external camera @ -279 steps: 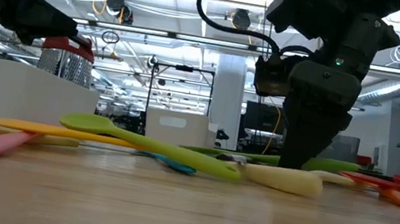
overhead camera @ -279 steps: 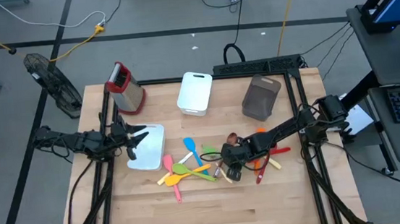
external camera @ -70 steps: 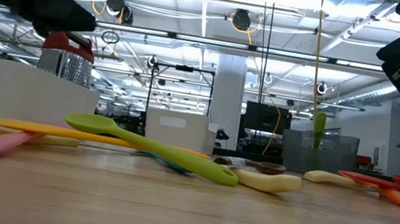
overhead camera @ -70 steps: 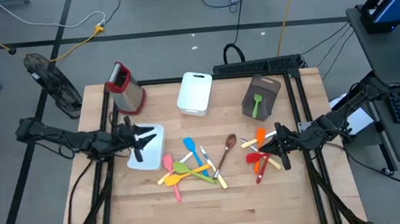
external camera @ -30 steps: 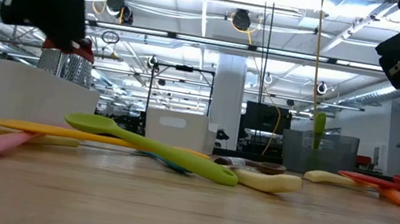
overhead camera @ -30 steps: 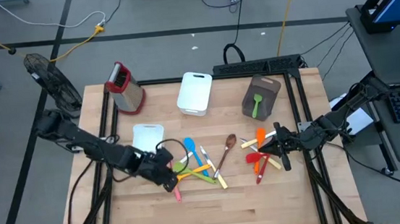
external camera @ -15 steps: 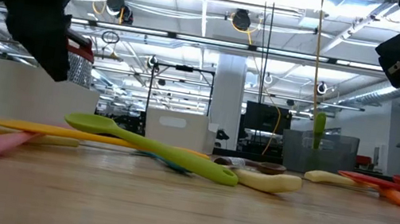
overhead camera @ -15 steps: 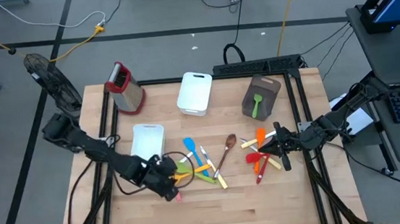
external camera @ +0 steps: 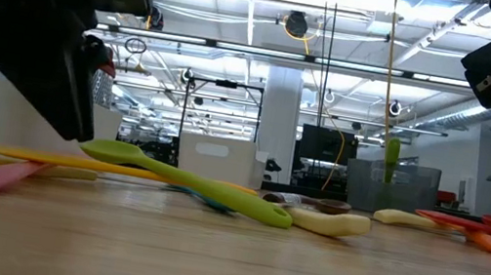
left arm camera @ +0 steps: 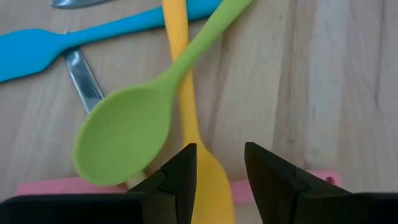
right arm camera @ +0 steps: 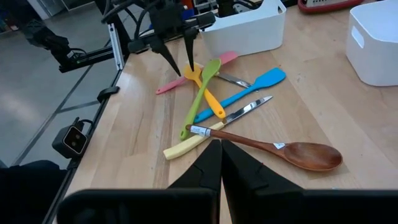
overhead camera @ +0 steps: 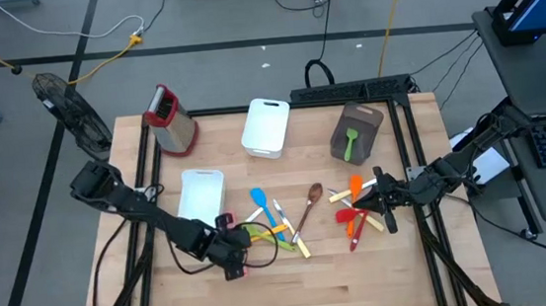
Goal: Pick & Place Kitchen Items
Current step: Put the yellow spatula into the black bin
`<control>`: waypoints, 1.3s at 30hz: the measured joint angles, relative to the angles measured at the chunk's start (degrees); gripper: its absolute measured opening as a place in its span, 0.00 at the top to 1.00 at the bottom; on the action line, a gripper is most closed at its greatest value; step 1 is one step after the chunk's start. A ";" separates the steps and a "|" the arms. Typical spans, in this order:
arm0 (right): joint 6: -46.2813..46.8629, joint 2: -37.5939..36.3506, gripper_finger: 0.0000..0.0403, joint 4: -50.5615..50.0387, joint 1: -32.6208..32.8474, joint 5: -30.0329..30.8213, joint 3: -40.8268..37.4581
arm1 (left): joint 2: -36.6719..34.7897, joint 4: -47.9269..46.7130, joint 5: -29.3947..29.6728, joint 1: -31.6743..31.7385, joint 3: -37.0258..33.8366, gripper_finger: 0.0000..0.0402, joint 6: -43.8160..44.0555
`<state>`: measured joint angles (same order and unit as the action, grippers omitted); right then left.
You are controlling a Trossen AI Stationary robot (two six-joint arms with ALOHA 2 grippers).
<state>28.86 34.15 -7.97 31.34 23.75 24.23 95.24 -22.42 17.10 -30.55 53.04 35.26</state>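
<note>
The left gripper [left arm camera: 219, 168], fingers parted and grasping nothing, hangs over the yellow spatula [left arm camera: 189, 118] in the utensil pile beside the green spoon [left arm camera: 134, 134], its body hiding most of the pink handle [left arm camera: 50, 186], while the right gripper [right arm camera: 221, 163] waits clenched near the table's right edge.

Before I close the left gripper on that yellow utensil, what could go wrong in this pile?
The left gripper is open, straddling the yellow spatula. The green spoon lies across it, bowl right beside one finger, so closing may catch or drag both. A pink utensil sits under the yellow blade; lifting could flick it away. The blue spatula and metal cutlery overlap the same heap and may shift. The right gripper waits clear, near the red and orange utensils.
</note>
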 joint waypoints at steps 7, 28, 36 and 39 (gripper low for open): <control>0.00 0.00 0.99 0.00 0.00 0.00 0.00 | 0.00 0.36 0.88 0.48 0.00 0.65 -3.68; 0.00 0.00 0.99 -0.07 0.02 -0.02 0.00 | 0.00 2.73 -4.63 3.41 0.00 0.65 -4.93; 0.00 -0.01 0.99 -0.19 0.01 -0.01 0.00 | 0.00 2.69 -5.16 3.54 0.00 0.65 -4.74; 0.00 0.00 0.99 -0.60 0.00 -0.01 0.00 | 0.00 2.69 -5.16 3.52 0.00 0.65 -3.67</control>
<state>28.86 34.14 -8.57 31.33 23.73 24.23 95.24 -19.73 11.94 -27.03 53.04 31.59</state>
